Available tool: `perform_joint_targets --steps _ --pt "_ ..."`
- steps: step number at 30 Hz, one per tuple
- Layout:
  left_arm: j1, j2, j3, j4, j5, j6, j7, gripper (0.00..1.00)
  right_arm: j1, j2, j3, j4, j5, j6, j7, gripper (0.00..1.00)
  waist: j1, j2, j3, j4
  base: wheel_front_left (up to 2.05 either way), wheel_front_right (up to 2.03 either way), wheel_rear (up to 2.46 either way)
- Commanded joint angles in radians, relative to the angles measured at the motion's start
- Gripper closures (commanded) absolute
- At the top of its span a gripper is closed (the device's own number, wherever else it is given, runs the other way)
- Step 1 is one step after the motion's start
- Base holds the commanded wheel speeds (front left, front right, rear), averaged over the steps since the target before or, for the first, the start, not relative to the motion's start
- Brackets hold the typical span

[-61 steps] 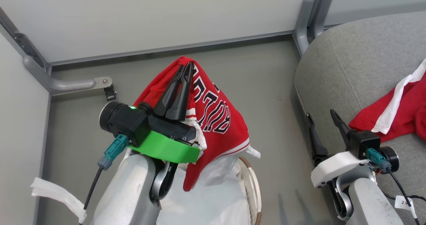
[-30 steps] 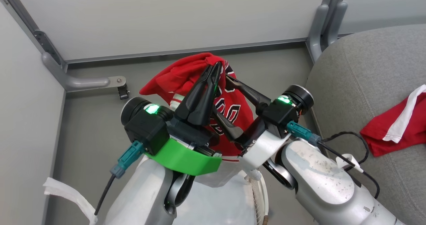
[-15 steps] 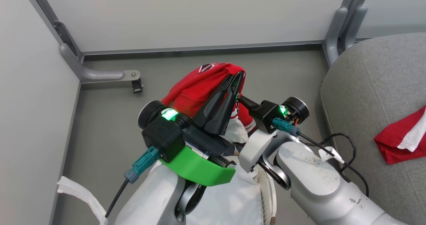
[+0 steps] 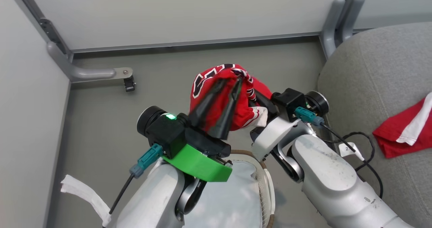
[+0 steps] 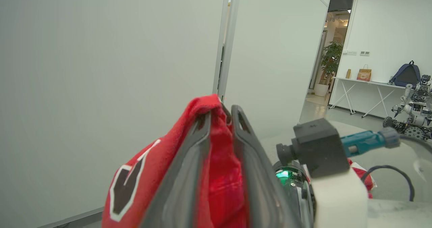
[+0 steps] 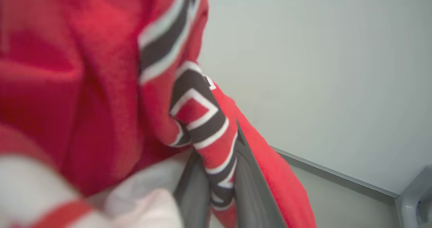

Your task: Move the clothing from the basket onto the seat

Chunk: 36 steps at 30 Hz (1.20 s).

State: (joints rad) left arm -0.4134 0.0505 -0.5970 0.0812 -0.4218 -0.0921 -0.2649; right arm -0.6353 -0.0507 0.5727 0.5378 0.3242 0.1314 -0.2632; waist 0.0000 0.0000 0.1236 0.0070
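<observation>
Jersey (image 4: pixel 204 86): aloft above the basket (image 4: pixel 268 191), left of the seat (image 4: pixel 371 69).
Handling: likely light, limp and slippery; a bunched fold should hold best.
Left gripper (image 4: pixel 232 80): fingers slightly parted, cloth between them, not pinched.
Right gripper (image 6: pixel 216 147): closed on a lettered fold.
Count: two red pieces, this jersey and a garment (image 4: pixel 401 137) on the seat; one basket; one seat.

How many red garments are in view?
2: the jersey held up beyond the basket, and a red garment lying on the seat. More may be hidden inside the basket.
</observation>
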Motion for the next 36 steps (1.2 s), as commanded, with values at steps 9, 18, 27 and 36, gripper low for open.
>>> perform_joint_targets --steps 9,18,27,36 --pt "0.003 0.001 0.03 0.074 0.047 -0.023 0.001 0.0 0.061 -0.014 -0.135 -0.061 -0.029 -0.001 -0.002 1.0 0.0 0.0 0.039 -0.193 0.0 0.0 0.0" --pt "0.006 0.002 0.046 0.11 0.09 -0.035 0.001 0.0 0.12 -0.015 -0.214 -0.136 -0.041 -0.001 -0.002 1.0 0.0 0.0 0.072 -0.422 0.0 0.0 0.0" --pt "-0.005 0.003 -0.016 0.123 0.077 -0.04 0.001 0.0 0.217 -0.016 -0.315 -0.236 -0.057 -0.001 -0.002 1.0 0.0 0.0 0.094 -0.554 0.0 0.0 0.0" --pt "-0.048 0.004 -0.094 0.137 0.054 -0.04 0.001 0.0 0.293 -0.017 -0.437 -0.322 -0.115 -0.001 -0.002 1.0 0.0 0.0 0.132 -0.561 0.06 0.06 0.06"
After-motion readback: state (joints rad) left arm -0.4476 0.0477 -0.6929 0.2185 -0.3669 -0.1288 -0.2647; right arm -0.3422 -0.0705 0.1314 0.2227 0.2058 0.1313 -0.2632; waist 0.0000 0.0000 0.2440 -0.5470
